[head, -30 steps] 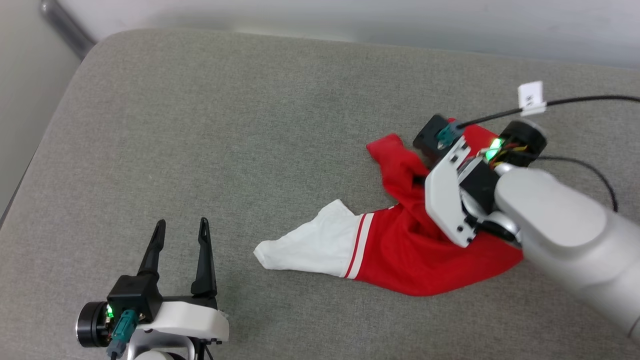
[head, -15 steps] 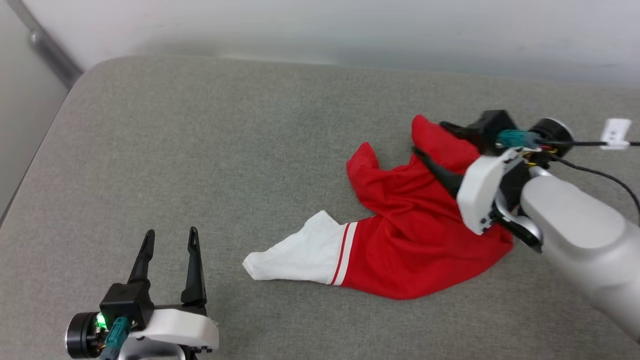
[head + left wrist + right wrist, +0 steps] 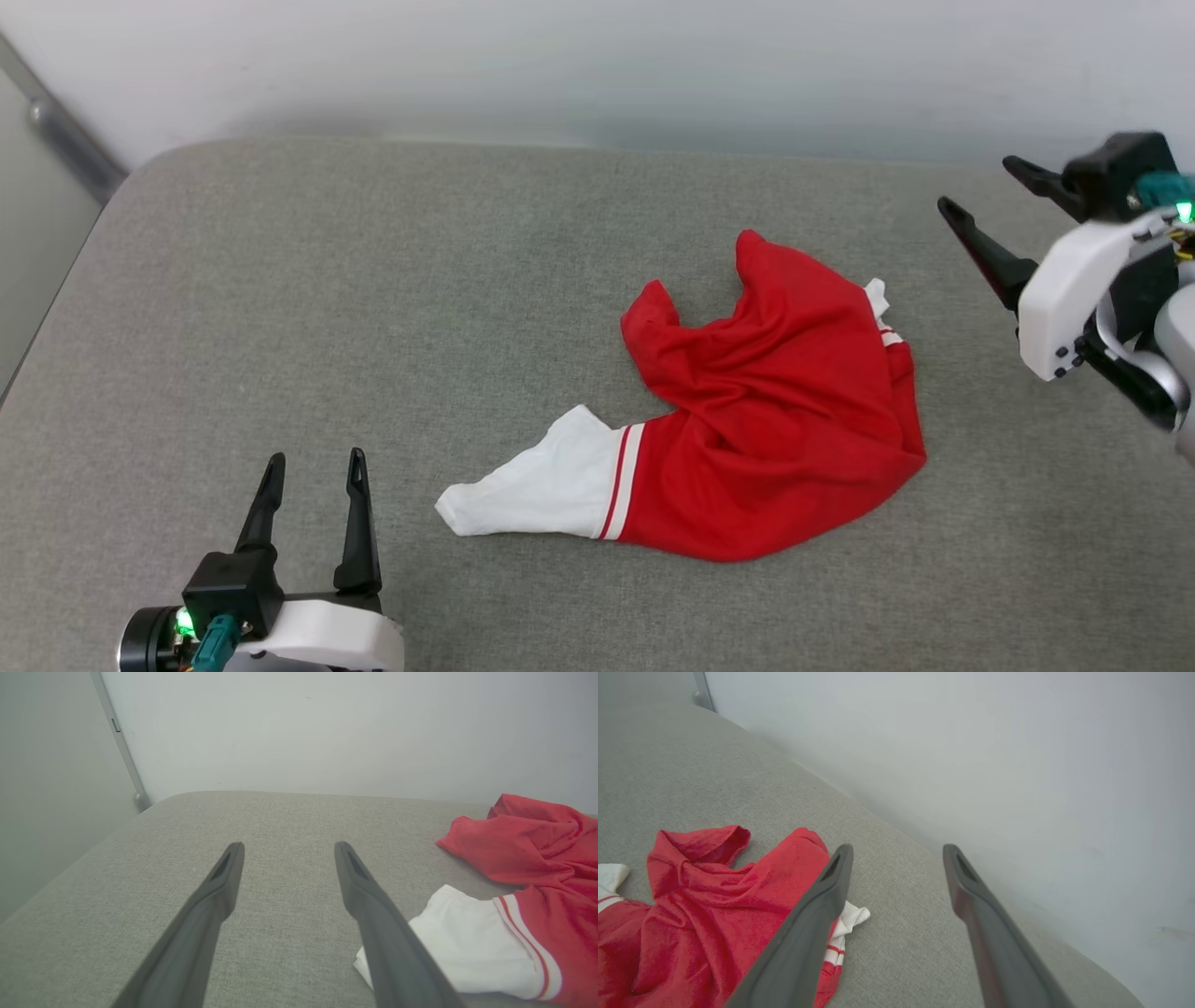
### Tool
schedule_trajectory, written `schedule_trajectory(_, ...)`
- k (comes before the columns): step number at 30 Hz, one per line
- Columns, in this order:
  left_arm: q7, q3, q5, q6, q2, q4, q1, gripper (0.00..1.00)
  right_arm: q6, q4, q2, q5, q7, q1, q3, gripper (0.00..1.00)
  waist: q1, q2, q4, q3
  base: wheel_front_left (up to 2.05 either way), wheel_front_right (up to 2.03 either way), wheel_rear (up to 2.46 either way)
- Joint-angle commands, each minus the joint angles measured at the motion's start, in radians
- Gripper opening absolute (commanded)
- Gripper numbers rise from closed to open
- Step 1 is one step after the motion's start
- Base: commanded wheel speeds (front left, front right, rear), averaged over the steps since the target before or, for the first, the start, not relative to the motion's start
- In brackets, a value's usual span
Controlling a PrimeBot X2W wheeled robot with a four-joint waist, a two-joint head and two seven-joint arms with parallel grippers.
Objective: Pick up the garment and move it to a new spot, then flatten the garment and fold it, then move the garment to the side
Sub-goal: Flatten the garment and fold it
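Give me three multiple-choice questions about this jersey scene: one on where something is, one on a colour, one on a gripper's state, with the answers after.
1. Where does the garment lie?
A) on the grey cushion, to the right of the left gripper
B) between the left gripper's fingers
C) on the floor

2. What colour is the sleeve panel nearest the left gripper?
A) black
B) white
C) blue

3. How does the right gripper stand?
A) shut on the garment
B) open, pressing the garment down
C) open, clear of the garment

Answers:
1 A: the head view shows it crumpled on the cushion, apart from the left gripper.
2 B: the panel is white in the head and left wrist views.
3 C: its fingers are spread, apart from the cloth.
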Motion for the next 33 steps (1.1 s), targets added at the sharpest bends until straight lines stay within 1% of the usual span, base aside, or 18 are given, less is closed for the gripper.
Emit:
schedule_trajectory(1, -0.003, -0.002, 0.001, -0.003, 0.000, -0.005, -0.003, 1.00, -0.001, -0.019, -0.005, 0.019, 0.055, -0.019, 0.012, 1.00, 0.0000, -0.0001, 0.006, 0.010, 0.00, 0.00, 0.00)
schedule_trajectory(5, -0.003, -0.011, -0.002, -0.006, 0.000, -0.011, -0.024, 1.00, -0.001, -0.114, -0.073, 0.123, 0.368, -0.078, 0.089, 1.00, 0.0000, -0.0001, 0.026, 0.047, 0.00, 0.00, 0.00)
schedule_trajectory(7, -0.003, -0.018, -0.008, -0.003, 0.000, -0.016, -0.040, 1.00, -0.001, -0.142, -0.097, 0.165, 0.514, -0.116, 0.123, 1.00, 0.0000, -0.0001, 0.039, 0.074, 0.00, 0.00, 0.00)
schedule_trajectory(9, -0.003, -0.031, -0.011, 0.000, 0.000, -0.020, -0.055, 1.00, -0.001, -0.145, -0.106, 0.196, 0.623, -0.149, 0.142, 1.00, 0.0000, -0.0001, 0.054, 0.101, 0.00, 0.00, 0.00)
schedule_trajectory(11, -0.003, -0.045, -0.019, 0.005, 0.000, -0.024, -0.072, 1.00, -0.001, -0.133, -0.108, 0.204, 0.699, -0.179, 0.157, 1.00, 0.0000, -0.0001, 0.070, 0.131, 0.00, 0.00, 0.00)
schedule_trajectory(13, -0.003, -0.055, -0.025, 0.013, 0.000, -0.030, -0.088, 1.00, -0.001, -0.106, -0.095, 0.205, 0.747, -0.198, 0.164, 1.00, 0.0000, -0.0001, 0.086, 0.162, 0.00, 0.00, 0.00)
schedule_trajectory(15, -0.003, -0.068, -0.032, 0.020, 0.000, -0.035, -0.104, 1.00, -0.001, -0.066, -0.075, 0.193, 0.769, -0.203, 0.173, 1.00, 0.0000, -0.0001, 0.100, 0.188, 0.00, 0.00, 0.00)
schedule_trajectory(20, -0.003, -0.088, -0.044, 0.034, 0.000, -0.041, -0.131, 1.00, -0.001, 0.037, -0.011, 0.218, 0.747, -0.144, 0.173, 1.00, 0.0000, -0.0001, 0.132, 0.237, 0.00, 0.00, 0.00)
schedule_trajectory(26, -0.003, -0.077, -0.045, 0.041, 0.000, -0.033, -0.135, 1.00, 0.006, 0.068, 0.032, 0.224, 0.740, -0.054, 0.284, 1.00, 0.0000, -0.0001, 0.131, 0.239, 0.00, 0.00, 0.00)
schedule_trajectory(27, -0.003, -0.074, -0.043, 0.043, 0.000, -0.030, -0.131, 1.00, 0.006, 0.066, 0.033, 0.226, 0.722, -0.058, 0.288, 0.19, 0.0000, -0.0001, 0.127, 0.234, 0.00, 0.00, 0.00)
schedule_trajectory(28, -0.003, -0.075, -0.041, 0.043, 0.000, -0.029, -0.129, 1.00, 0.006, 0.065, 0.030, 0.234, 0.709, -0.063, 0.290, 0.00, 0.0000, -0.0001, 0.123, 0.227, 0.00, 0.00, 0.00)
schedule_trajectory(30, -0.003, -0.076, -0.037, 0.043, 0.000, -0.027, -0.122, 1.00, 0.004, 0.051, 0.017, 0.248, 0.665, -0.087, 0.286, 0.00, 0.0000, -0.0001, 0.113, 0.210, 0.00, 0.00, 0.00)
schedule_trajectory(33, -0.003, -0.073, -0.033, 0.043, 0.000, -0.024, -0.113, 1.00, 0.001, 0.013, -0.028, 0.251, 0.586, -0.131, 0.286, 0.00, 0.0000, -0.0001, 0.098, 0.179, 0.00, 0.00, 0.00)
